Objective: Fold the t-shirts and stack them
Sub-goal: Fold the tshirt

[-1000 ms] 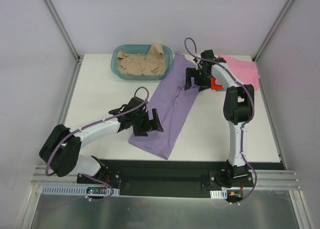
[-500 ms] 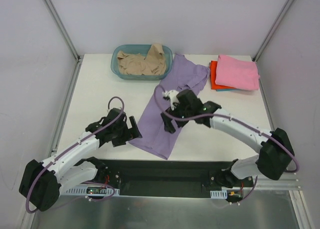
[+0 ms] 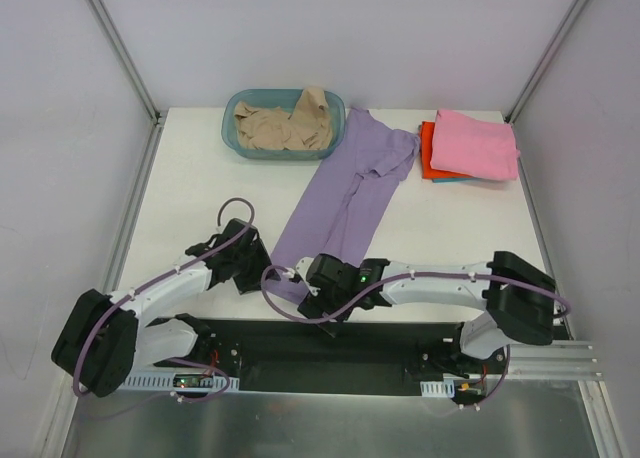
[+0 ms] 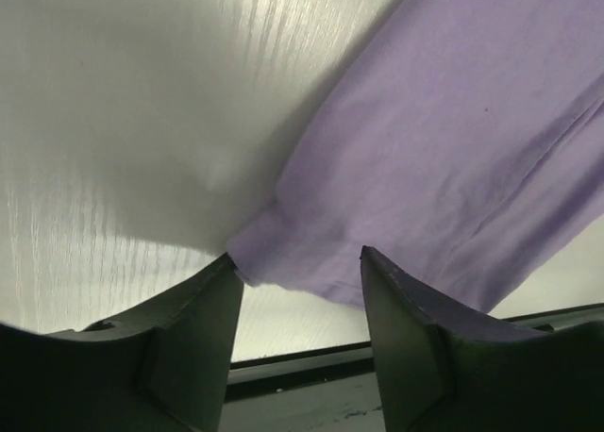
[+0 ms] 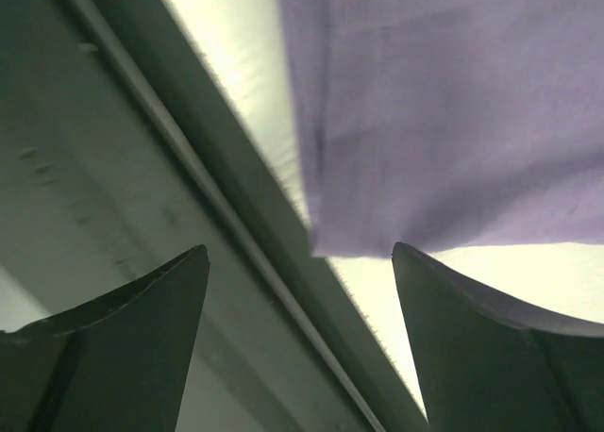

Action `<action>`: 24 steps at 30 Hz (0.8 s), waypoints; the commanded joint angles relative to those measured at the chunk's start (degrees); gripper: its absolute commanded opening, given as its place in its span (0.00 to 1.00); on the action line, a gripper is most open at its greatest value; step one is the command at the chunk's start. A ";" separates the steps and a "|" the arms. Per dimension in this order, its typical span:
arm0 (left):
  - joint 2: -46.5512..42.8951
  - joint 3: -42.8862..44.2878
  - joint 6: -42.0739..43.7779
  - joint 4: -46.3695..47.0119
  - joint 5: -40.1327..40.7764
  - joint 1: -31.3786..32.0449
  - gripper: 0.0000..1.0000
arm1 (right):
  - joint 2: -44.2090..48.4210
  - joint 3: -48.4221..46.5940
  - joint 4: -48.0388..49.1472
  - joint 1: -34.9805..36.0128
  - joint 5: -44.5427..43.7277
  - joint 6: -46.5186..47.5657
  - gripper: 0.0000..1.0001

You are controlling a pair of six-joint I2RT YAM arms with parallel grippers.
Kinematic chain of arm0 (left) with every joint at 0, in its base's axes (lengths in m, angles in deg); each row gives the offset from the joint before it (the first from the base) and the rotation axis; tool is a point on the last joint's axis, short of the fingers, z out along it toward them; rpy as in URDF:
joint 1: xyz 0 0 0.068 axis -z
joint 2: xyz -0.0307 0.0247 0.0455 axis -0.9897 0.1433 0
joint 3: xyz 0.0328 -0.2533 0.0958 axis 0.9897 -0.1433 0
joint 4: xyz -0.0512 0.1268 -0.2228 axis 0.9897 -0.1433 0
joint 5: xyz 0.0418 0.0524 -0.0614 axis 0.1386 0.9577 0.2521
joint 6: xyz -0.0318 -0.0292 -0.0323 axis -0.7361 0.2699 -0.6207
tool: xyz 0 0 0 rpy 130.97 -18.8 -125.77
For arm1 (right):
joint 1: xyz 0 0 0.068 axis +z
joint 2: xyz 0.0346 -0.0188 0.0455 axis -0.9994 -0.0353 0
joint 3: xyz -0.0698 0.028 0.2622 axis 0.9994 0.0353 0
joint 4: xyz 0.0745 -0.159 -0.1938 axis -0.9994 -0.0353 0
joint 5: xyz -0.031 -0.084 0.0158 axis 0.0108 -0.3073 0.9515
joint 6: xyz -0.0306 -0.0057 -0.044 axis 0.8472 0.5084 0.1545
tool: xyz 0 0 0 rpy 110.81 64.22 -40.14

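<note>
A lavender-purple t-shirt (image 3: pixel 345 198) lies folded lengthwise in a long strip from the basket down to the table's near edge. My left gripper (image 3: pixel 256 275) is open at its near left corner; in the left wrist view the corner (image 4: pixel 283 253) lies between my open fingers (image 4: pixel 203 328). My right gripper (image 3: pixel 318 308) is open at the shirt's near right corner (image 5: pixel 396 168), over the table's front edge. A folded pink t-shirt (image 3: pixel 478 144) lies on a folded orange-red one (image 3: pixel 428 156) at the far right. A beige t-shirt (image 3: pixel 283 126) is crumpled in the basket.
A translucent teal plastic basket (image 3: pixel 232 136) stands at the far left of the white table (image 3: pixel 190 198). A black rail (image 3: pixel 390 340) runs along the table's near edge under my right gripper. Grey walls enclose the table on three sides.
My right arm has swung from the shirt's upper right side down to the shirt's near right corner. My left gripper has drawn back to the near left corner. The shirt lies about as wide as before.
</note>
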 commanded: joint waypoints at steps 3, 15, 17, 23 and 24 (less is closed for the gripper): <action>6.85 -0.79 0.49 0.70 3.61 -1.20 0.35 | -7.09 -4.26 1.87 -0.48 -5.80 0.41 0.77; -6.46 -7.20 -2.23 -0.61 3.51 -1.20 0.00 | -5.46 -3.04 -0.33 3.29 -0.46 -6.35 0.12; -11.23 -8.78 -3.89 -3.77 4.57 -1.20 0.00 | -1.86 -1.73 1.33 3.65 2.45 -7.67 0.10; -30.83 -10.28 -5.22 -10.36 4.31 -1.20 0.00 | 6.67 1.09 4.51 3.83 13.88 -9.17 0.01; -34.33 -10.28 -6.00 -10.55 4.05 -1.20 0.00 | 7.47 0.83 3.90 3.74 14.24 -9.26 0.01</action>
